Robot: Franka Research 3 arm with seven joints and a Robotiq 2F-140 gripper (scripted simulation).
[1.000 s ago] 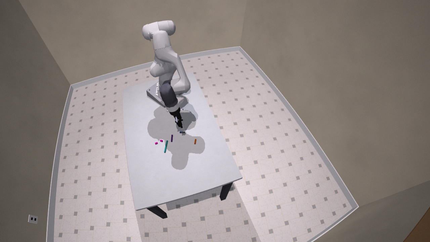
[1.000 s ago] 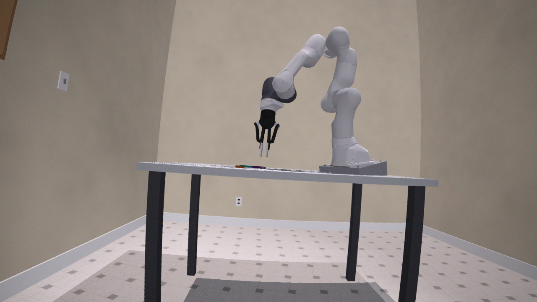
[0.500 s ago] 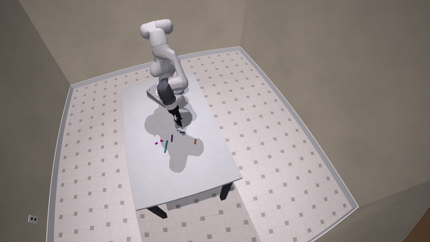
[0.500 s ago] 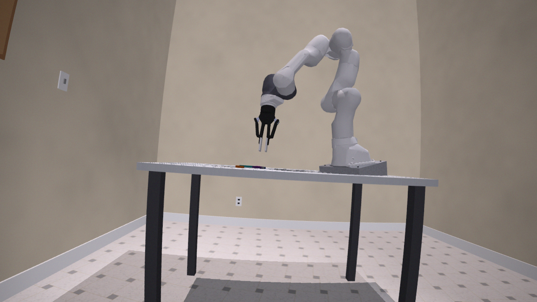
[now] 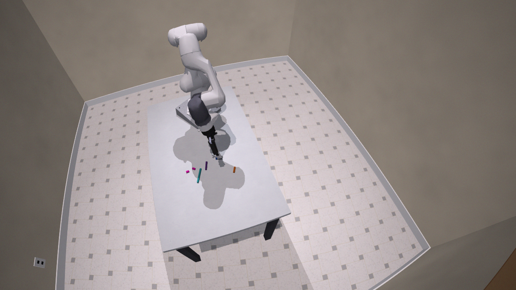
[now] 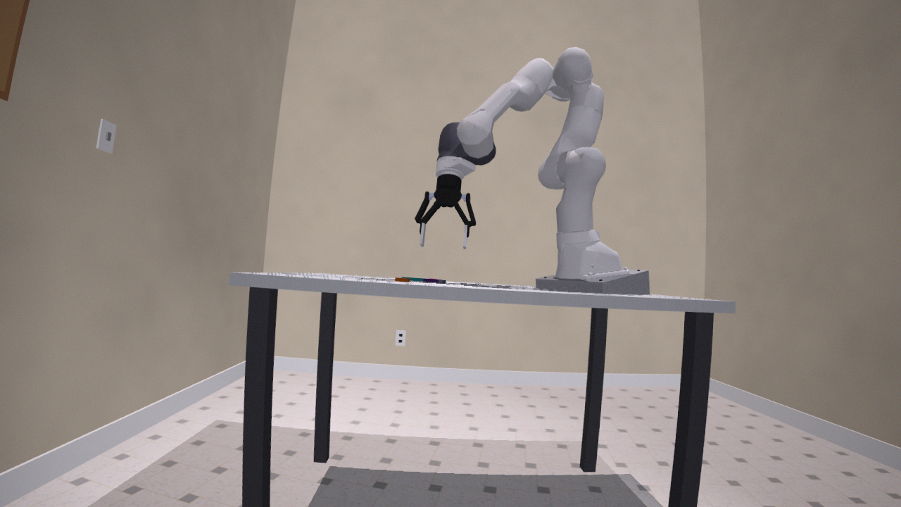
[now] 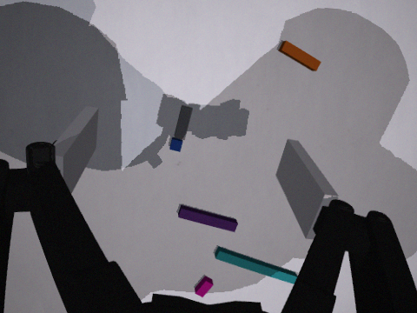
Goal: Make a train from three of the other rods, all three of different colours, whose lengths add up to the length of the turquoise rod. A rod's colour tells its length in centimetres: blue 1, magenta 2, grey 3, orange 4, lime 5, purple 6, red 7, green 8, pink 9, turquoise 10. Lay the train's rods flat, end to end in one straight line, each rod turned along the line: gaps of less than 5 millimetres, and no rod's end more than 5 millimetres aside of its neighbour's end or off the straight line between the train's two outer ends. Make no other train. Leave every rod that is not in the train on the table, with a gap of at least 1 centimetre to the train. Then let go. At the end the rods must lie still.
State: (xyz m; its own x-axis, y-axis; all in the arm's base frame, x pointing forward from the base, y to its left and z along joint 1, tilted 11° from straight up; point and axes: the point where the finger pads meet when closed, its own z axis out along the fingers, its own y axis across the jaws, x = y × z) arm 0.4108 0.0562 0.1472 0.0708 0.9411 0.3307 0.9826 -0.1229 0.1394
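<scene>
Purple rod (image 5: 206, 165) (image 6: 432, 280) (image 7: 208, 218) lies toward six o'clock of the wide-open, unladen hand (image 5: 216, 156) (image 6: 443, 246) (image 7: 192, 143) in the wrist view, roughly nine-to-three, crosswise to grey rod (image 7: 183, 123).

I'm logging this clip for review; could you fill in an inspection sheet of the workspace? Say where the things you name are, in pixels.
Surface: pale table (image 5: 173, 223) (image 6: 504, 297) (image 7: 243, 183), level-looking, partly shadowed.
Job's things: small blue rod (image 5: 216, 158) (image 7: 175, 144) and grey rod (image 5: 219, 158) (image 7: 183, 123) lie end to end, any gap too fine to judge; long turquoise rod (image 5: 199, 175) (image 6: 412, 278) (image 7: 256, 264), purple rod (image 5: 206, 165) (image 6: 433, 280) (image 7: 208, 218), orange rod (image 5: 234, 169) (image 6: 402, 279) (image 7: 300, 56) and two short magenta rods (image 5: 193, 168) (image 7: 203, 286) lie apart.
Clutter: nothing seen.
Grippers: black claw with grey pads (image 5: 217, 156) (image 6: 443, 246) (image 7: 191, 130) open above the table.
Cables: nothing seen.
Surroundings: tiled floor (image 5: 306, 144) (image 6: 440, 403), beige walls (image 5: 396, 108) (image 6: 378, 126).
</scene>
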